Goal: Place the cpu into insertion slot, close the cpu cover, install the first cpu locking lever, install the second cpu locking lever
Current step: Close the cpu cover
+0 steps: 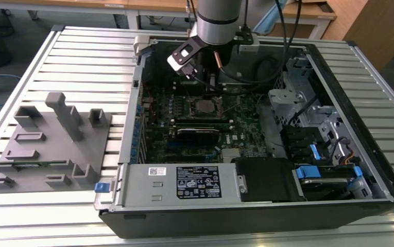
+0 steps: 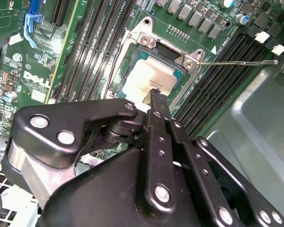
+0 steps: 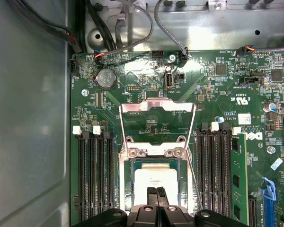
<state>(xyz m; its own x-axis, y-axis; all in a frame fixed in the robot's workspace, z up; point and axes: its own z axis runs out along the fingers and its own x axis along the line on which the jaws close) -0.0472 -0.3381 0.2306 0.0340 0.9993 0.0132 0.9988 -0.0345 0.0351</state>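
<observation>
Hanging inside the open computer case (image 1: 361,128) in the exterior view, the gripper (image 1: 208,85) sits just above the socket toward the far side. In the second wrist view, its jaws are pressed together, with the tips over the cpu (image 2: 154,78) seated in the socket. In the first wrist view, the cpu cover (image 3: 157,105) stands swung open beyond the cpu.

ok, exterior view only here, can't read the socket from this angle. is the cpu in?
Observer: Yes. In the first wrist view the cpu lies flat in the socket.
Operator: cover down?
Observer: No. The cpu cover stands swung open, clear of the chip.
Operator: gripper?
Observer: The gripper is shut, with its tips together over the cpu's near edge. I can't tell whether they touch it.
</observation>
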